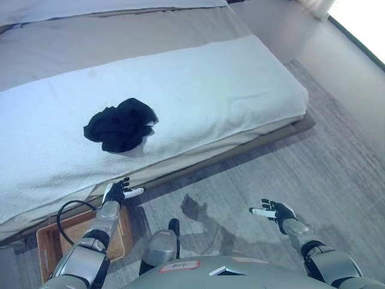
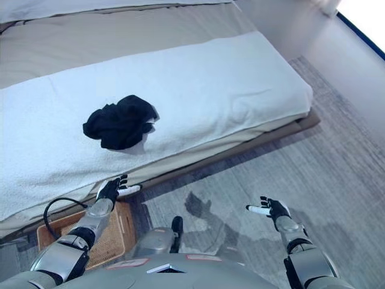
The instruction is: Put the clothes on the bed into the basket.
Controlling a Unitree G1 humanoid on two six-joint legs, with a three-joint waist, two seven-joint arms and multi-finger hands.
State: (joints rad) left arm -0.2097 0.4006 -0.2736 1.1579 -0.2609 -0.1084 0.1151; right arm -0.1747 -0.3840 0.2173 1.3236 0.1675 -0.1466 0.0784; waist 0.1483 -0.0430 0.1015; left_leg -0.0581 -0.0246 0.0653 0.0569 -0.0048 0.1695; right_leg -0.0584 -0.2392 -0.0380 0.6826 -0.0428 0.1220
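A crumpled black garment lies on the white blanket spread over the bed, near its front edge. Below the bed edge, a brown woven basket sits on the floor at lower left, partly hidden behind my left arm. My left hand hovers open just under the bed's edge, below the garment and above the basket's right side. My right hand is open over the floor at lower right, far from the garment and holding nothing.
The bed fills the upper left, with a beige sheet behind the blanket. Its low wooden frame juts out at the right corner. Grey striped carpet covers the floor to the right.
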